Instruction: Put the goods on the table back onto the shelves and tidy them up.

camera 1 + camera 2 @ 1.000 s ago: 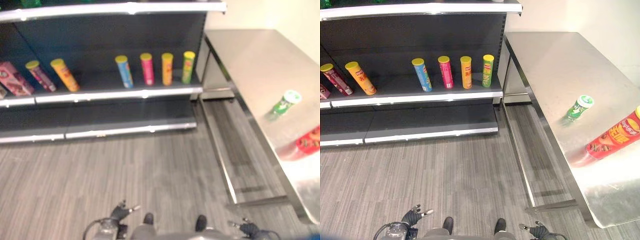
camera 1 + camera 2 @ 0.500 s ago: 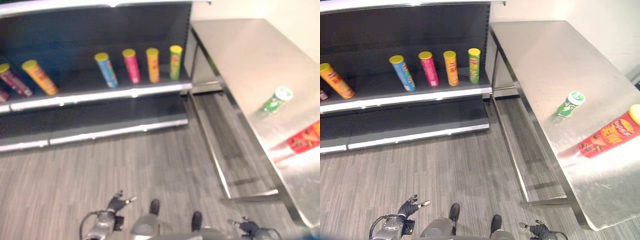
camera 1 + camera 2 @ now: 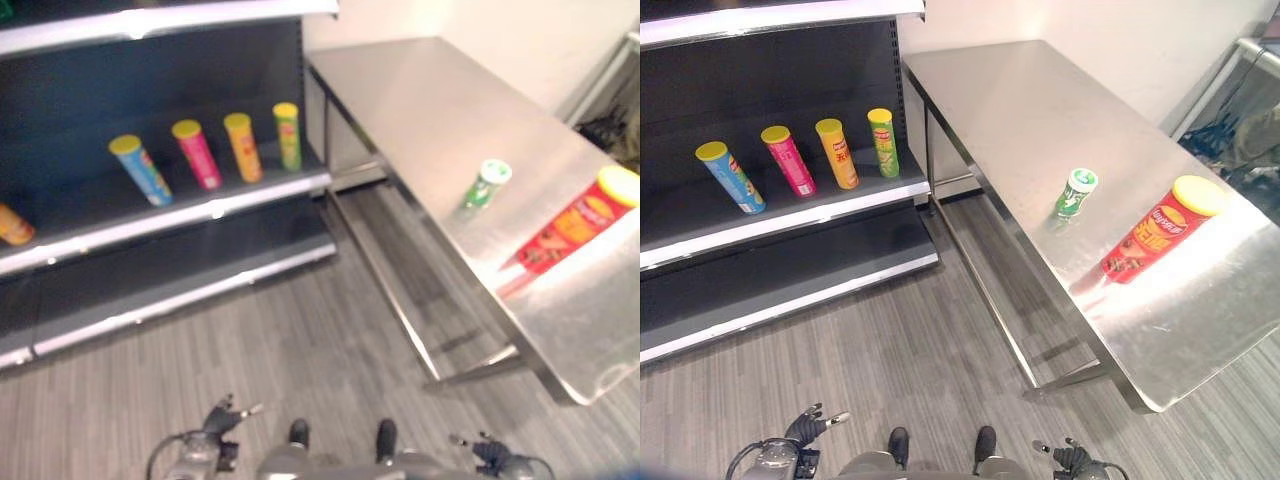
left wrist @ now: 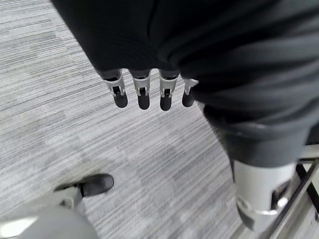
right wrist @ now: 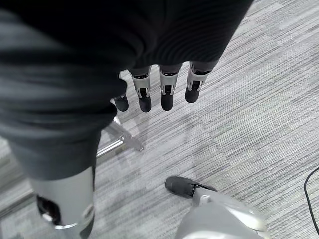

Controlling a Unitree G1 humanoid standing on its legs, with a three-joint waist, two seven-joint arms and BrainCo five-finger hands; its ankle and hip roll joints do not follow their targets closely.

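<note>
Since the earlier frames the whole picture has swung to the right, so the camera has turned rather than the goods: the shelf unit (image 3: 790,250) now sits further left and more of the steel table (image 3: 1020,100) fills the right side, with its far right end and near corner both in sight. The goods themselves lie as they did. On the table, the small green can (image 3: 1075,193) stands upright near the middle, and the red tube (image 3: 1152,233) with a yellow lid stands upright just to the right of it, apart from it, lid pointing up. On the middle shelf four tubes stand in a row: blue tube (image 3: 730,177) on the left, leaning, then pink tube (image 3: 788,160), orange tube (image 3: 837,153) and green tube (image 3: 882,142) at the right end. In the left eye view another orange tube (image 3: 12,224) shows at the far left edge of that shelf.

Both arms hang low at the near edge, over the grey floor (image 3: 940,350). The left hand (image 4: 144,89) has its fingers straight and relaxed, pointing down at the floor, holding nothing. The right hand (image 5: 159,89) hangs the same way, fingers loose and straight, empty, with a table leg showing past it.
</note>
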